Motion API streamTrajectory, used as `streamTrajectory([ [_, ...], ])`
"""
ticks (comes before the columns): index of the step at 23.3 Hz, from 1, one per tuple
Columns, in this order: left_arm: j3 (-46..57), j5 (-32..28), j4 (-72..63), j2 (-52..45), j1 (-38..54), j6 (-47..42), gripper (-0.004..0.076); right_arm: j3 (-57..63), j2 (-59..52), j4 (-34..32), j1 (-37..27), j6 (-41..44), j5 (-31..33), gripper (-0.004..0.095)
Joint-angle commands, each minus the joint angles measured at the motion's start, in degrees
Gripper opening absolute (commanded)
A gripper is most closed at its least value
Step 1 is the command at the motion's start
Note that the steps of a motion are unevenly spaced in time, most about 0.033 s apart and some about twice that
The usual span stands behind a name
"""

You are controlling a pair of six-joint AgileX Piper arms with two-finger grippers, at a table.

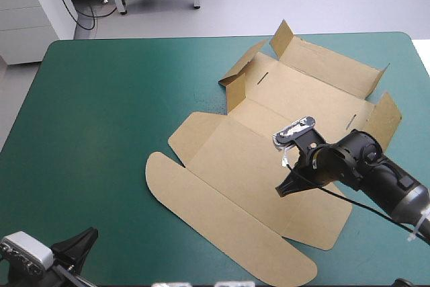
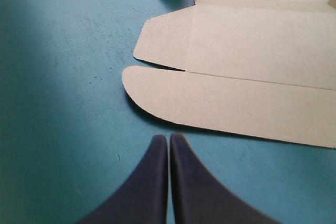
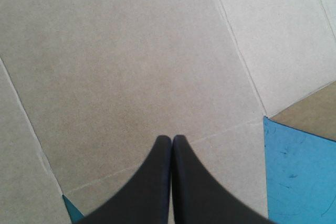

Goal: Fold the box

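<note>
- Left claw [image 2: 169,139]: closed and empty, its black fingers meeting in one point. It sits low over bare cover by the near-left corner. In the high view its arm is cut off at the bottom.
- Tabletop [image 1: 94,112]: the left half of the teal-green cover lies bare, with open room out to the left and far edges.
- Rounded flap [image 1: 201,203]: the box's long near flap lies flat, just ahead of the left claw but apart from it.
- Box [image 1: 228,159]: a brown sheet spread right of centre, mostly flat, with its creases visible.
- Far flaps [image 1: 236,75]: small flaps at the box's far end stand up and hide the cover behind them. That end lies close to the far edge.
- Right claw [image 3: 171,140]: closed, gripping nothing, pointing down at the box's middle panel. Its tip does not touch the board. Its arm hides part of the box's right side.
- Only a narrow strip of cover separates the box from the right edge.
</note>
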Motion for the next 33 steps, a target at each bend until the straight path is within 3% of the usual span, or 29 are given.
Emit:
streamTrajectory([
  [1,-1.45,-3.91,-1.12,1.01,-0.17,-0.25,-0.0008,-1.77,-1.10,-0.76,-0.40,-0.11,-1.86,-0.0022],
  [17,-1.45,-3.91,-1.23,1.01,-0.17,0.12,-0.0008,-1.77,-1.10,-1.05,-0.40,-0.29,-1.74,-0.0022],
  [24,-1.45,-3.91,-1.25,1.01,-0.17,0.21,-0.0008,-11.41,-1.10,-4.68,-0.40,0.93,9.78,-0.0022],
  [33,-1.45,-3.91,-1.25,1.01,-0.17,0.21,-0.0008,-21.52,-1.10,-11.26,-0.40,7.80,9.78,-0.0022],
])
